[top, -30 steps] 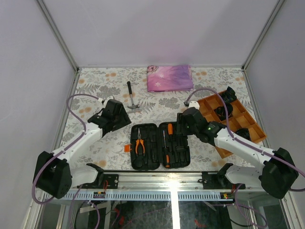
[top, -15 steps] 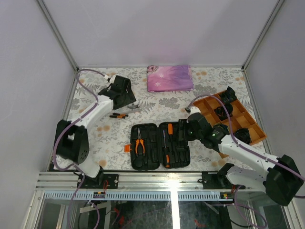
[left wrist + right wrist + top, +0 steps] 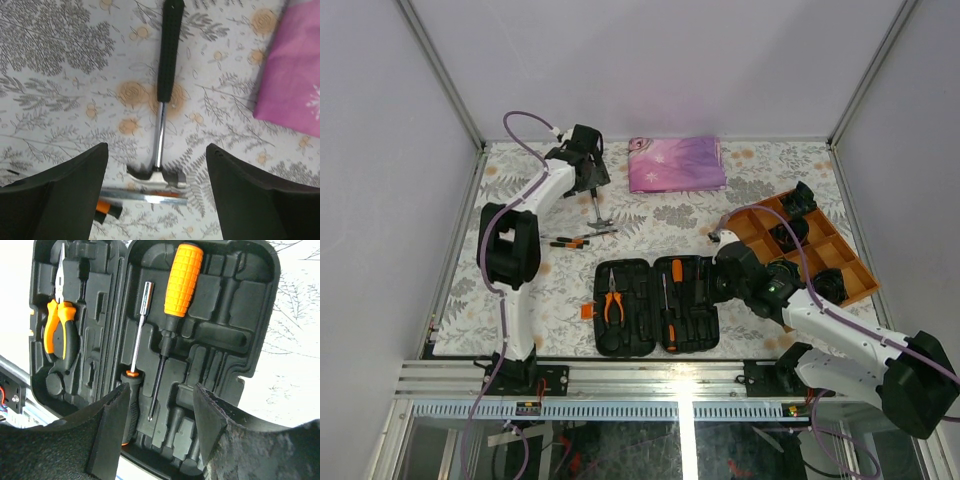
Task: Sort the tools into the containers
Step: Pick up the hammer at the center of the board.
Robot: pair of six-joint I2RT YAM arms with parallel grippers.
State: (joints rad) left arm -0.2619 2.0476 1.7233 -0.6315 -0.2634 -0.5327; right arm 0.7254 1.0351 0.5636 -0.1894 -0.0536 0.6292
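The hammer (image 3: 162, 95) lies near the far edge, toward the far-left corner. It looks stiff and probably head-heavy, with a slick steel shank, so the black grip close to the shank seems the best hold. The left gripper (image 3: 156, 147) hangs above it with jaws spread either side, while the right gripper (image 3: 161, 387), jaws spread and empty, hangs over the tool case (image 3: 250, 300) at the near edge.

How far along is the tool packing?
Done: orange-handled pliers, an orange-handled screwdriver and a black-handled driver lie in the black plastic tool case. In hand: nothing; the left end effector hovers open over the black-handled hammer, the right end effector open over the case. Left: that hammer and the orange-and-black and silver tools beside it on the floral table.
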